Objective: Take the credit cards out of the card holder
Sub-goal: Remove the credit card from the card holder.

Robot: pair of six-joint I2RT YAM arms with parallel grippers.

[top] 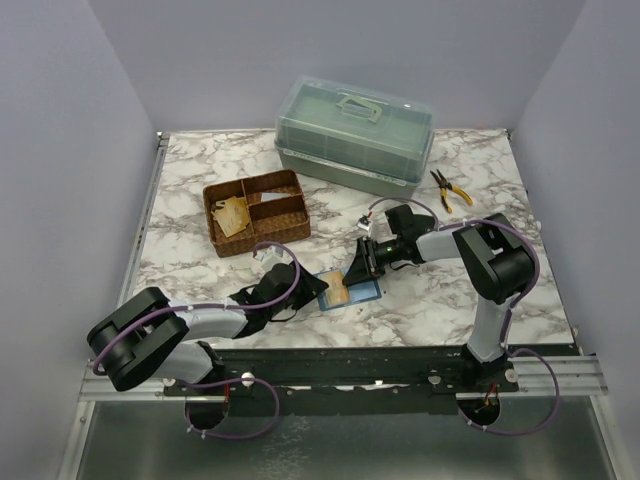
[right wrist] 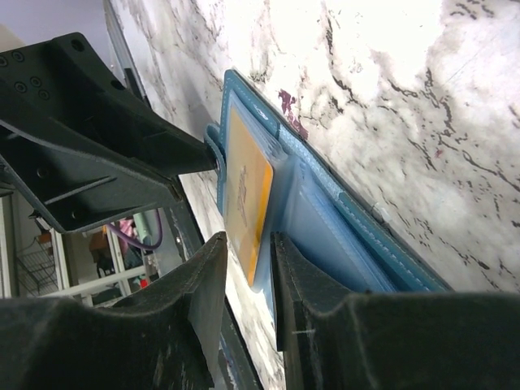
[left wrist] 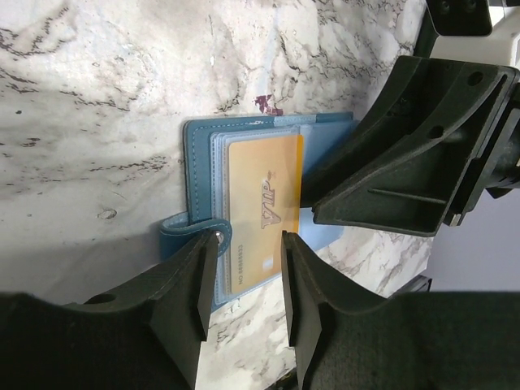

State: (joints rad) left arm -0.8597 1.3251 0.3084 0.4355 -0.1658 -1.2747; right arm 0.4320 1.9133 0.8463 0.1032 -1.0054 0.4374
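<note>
Barely started: card holder (left wrist: 199,162) lies open, orange credit card (left wrist: 264,203) still pocketed. My left pincer (left wrist: 248,244) is apart; right pincer (right wrist: 248,244) straddles the card's edge, can't tell if it's clamped.

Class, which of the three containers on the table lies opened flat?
The teal card holder, spread flat, tan card showing; the wicker basket stands rigid, the green box lidded.

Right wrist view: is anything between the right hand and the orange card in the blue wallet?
Nothing visible. The free edge of the orange card sits in the gap of the open right hand. The left hand is across the blue wallet, by its snap tab.
</note>
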